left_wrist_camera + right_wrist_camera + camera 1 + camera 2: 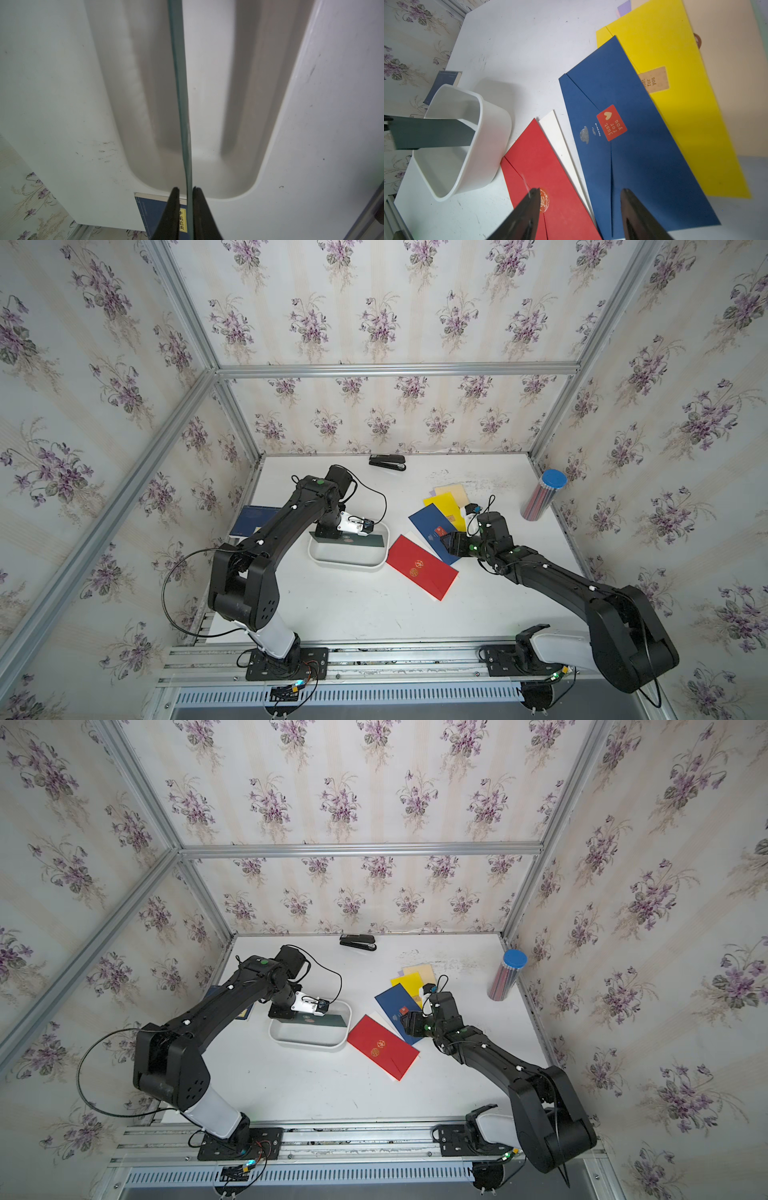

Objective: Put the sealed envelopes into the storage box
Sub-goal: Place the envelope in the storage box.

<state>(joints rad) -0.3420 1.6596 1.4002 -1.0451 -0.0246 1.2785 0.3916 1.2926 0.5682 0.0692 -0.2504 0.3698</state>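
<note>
A dark green envelope [353, 540] [180, 83] stands on its long edge inside the white storage box [349, 566] [492, 145]. My left gripper [186, 188] straddles one end of it. The jaws are slightly parted: the envelope leans on one finger, and a gap shows beside the other. Red [422, 566], navy [432, 526], yellow [444, 506] and cream [451, 491] envelopes lie fanned out on the table right of the box. Above them my right gripper [580, 189] hovers open, over the red [542, 155] and navy [623, 145] ones, holding nothing.
A black stapler [387, 462] lies at the back edge. A clear pencil tube with a blue lid [544, 495] stands at the right wall. A dark blue book [253, 520] lies left of the box, under the left arm.
</note>
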